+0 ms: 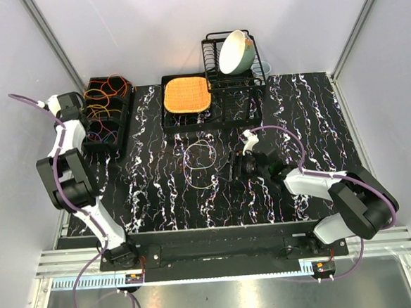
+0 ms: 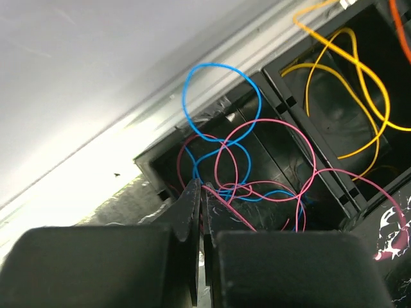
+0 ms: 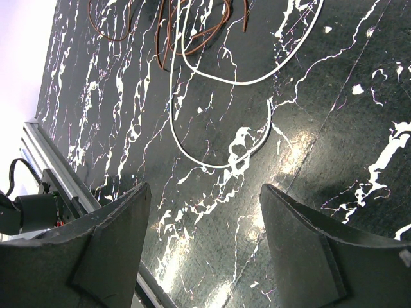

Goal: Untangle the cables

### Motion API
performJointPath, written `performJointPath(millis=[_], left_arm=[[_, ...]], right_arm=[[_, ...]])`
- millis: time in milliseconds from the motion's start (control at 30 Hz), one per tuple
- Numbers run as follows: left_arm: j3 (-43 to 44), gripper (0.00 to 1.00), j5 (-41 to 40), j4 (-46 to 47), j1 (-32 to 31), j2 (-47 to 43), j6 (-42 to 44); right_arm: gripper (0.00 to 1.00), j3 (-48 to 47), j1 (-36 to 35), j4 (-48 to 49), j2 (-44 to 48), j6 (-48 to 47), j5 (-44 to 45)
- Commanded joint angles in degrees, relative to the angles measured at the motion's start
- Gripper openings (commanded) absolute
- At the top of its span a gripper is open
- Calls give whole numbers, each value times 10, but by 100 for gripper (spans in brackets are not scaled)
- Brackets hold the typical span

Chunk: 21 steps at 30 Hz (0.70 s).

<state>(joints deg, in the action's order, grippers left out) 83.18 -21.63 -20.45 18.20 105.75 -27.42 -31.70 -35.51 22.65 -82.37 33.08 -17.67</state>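
Tangled pink (image 2: 270, 138) and blue cables (image 2: 218, 67) lie in the end compartment of a black bin (image 2: 149, 163). Yellow cables (image 2: 359, 83) fill the compartment beside it. My left gripper (image 2: 201, 187) is at this bin, shut, with the pink cable pinched at its tips. In the top view the bin (image 1: 127, 113) stands at the back left. A white cable loop (image 3: 218, 160) and brown cables (image 3: 180, 32) lie loose on the table, also seen mid-table (image 1: 200, 161). My right gripper (image 3: 205, 192) hovers open just right of them (image 1: 236, 167), with nothing between its fingers.
A black dish rack (image 1: 217, 68) holding a tilted bowl (image 1: 237, 51) stands at the back. An orange woven mat (image 1: 186, 94) lies on a black tray beside it. Grey walls close in both sides. The table's front rail (image 3: 58, 179) runs near my right gripper.
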Motion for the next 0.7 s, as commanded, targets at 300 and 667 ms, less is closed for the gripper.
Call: performJointPath(millis=[300,667], left_arm=[[102,7,128,-34,16,104,-26],[103,78,132,-52,17,-9,-37]], right_arm=[[75,-15,1,20,6,-6,-4],[75,-13,1,22,8,-6,-3]])
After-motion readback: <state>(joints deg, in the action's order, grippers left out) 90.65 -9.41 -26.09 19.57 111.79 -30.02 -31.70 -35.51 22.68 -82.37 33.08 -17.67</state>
